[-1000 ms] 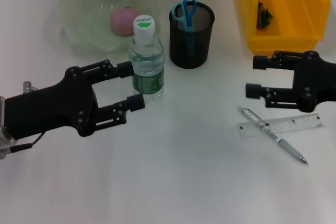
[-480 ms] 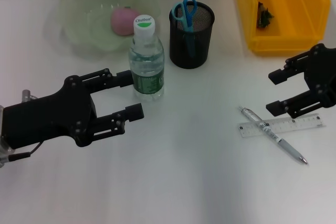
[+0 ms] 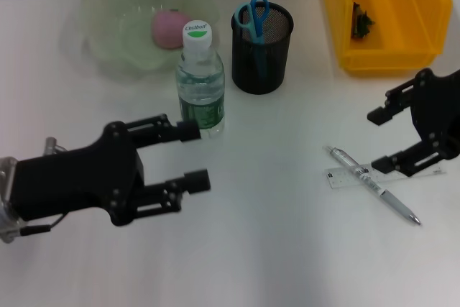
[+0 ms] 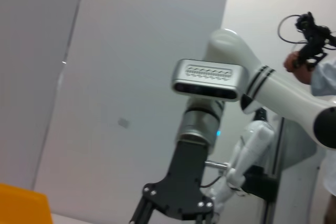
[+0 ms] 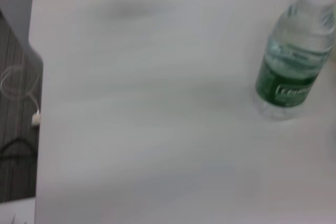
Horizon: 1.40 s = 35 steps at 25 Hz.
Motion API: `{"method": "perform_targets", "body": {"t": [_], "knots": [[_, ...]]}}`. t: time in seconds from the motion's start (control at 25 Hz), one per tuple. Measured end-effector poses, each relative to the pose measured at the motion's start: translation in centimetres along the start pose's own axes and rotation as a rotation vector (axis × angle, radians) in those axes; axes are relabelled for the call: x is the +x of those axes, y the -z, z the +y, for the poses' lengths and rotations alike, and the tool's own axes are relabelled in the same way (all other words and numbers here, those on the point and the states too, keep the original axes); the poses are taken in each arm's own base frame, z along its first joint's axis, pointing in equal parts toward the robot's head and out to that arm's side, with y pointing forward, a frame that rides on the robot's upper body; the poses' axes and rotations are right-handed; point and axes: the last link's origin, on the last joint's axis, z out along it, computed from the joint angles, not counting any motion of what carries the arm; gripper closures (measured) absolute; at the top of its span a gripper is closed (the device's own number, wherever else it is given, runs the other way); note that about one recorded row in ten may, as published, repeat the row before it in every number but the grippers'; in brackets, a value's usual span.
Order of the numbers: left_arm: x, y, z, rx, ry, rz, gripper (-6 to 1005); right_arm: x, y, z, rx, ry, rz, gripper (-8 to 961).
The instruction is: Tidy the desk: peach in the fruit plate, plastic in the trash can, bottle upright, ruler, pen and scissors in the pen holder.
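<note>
The right end effector (image 3: 392, 141), at the right edge of the head view, hangs spread wide and holds nothing; its lower finger sits over the right part of the ruler (image 3: 351, 175), hiding that part. The pen (image 3: 374, 186) lies diagonally across the ruler's left portion, touching it, on the white surface (image 3: 273, 249).

The left end effector (image 3: 192, 156), in the lower left of the frame, is likewise released, its two fingers parted and empty. Its upper fingertip lies just in front of the base of the bottle (image 3: 200, 84), which stands upright with its cap on; whether they touch cannot be told.

Right of the bottle stands the black mesh pen holder (image 3: 262, 52) with the blue-handled scissors (image 3: 253, 14) already inside. In the upper left, the translucent fruit plate (image 3: 108, 23) holds the pink peach (image 3: 169, 29). In the upper right, the yellow trash can (image 3: 384, 52) contains a small dark green scrap of plastic (image 3: 361, 21).
</note>
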Motion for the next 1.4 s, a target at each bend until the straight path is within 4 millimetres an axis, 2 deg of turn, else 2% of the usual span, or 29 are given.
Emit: {"method": "perform_targets", "body": {"t": [0.36, 0.8, 1.4], "knots": [[-1.1, -1.4, -0.1, -0.021, 0.036, -0.031, 318, 0.2, -2.9, -0.2, -0.006, 0.068, 0.128, 227], [-1.5, -1.2, -0.4, 0.015, 0.046, -0.041, 317, -0.5, -6.6, -0.1, -0.018, 0.173, 0.213, 229], [-1.8, -1.2, -0.2, 0.019, 0.070, -0.032, 316, -0.1, -8.5, -0.6, -0.007, 0.292, 0.272, 230]]}}
